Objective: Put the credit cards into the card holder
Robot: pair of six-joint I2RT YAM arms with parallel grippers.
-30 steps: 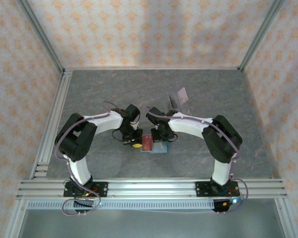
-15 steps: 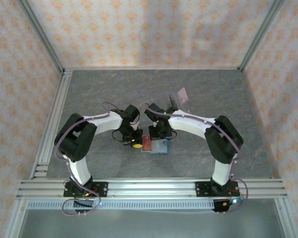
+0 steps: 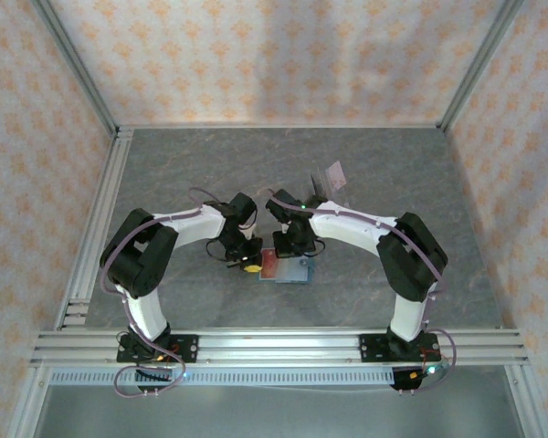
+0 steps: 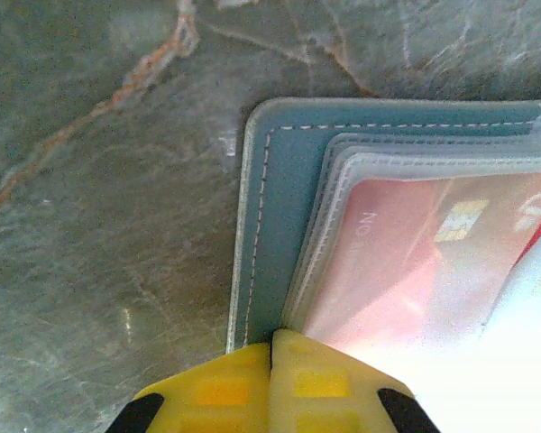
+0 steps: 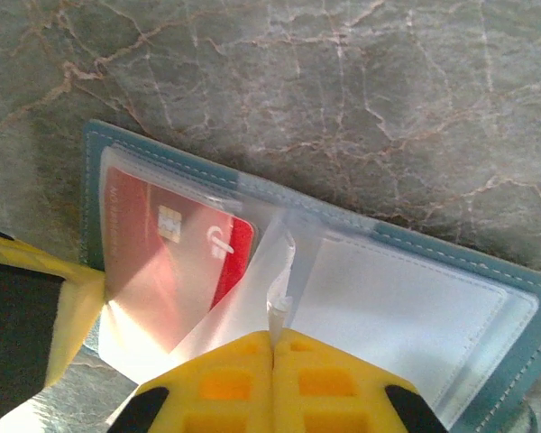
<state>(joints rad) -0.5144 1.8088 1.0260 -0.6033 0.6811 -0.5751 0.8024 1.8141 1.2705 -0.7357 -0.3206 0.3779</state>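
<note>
Grey marbled bench (image 3: 164, 164) carries the open card holder (image 4: 279, 225), a red card (image 5: 176, 262) sleeved inside. Its edge sits clamped in the left gripper (image 4: 271, 347); the right gripper (image 5: 272, 341) pinches a clear sleeve (image 5: 279, 271), and a hard tug might tear it.

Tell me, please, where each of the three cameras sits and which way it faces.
Top external: above and behind the bases, looking down on the table; the left arm and right arm meet at the card holder.
Left wrist: looks down past the shut left pincer at the holder's corner.
Right wrist: looks down past the right pincer, pinching a clear sleeve.
Both wrist views share the red card.
</note>
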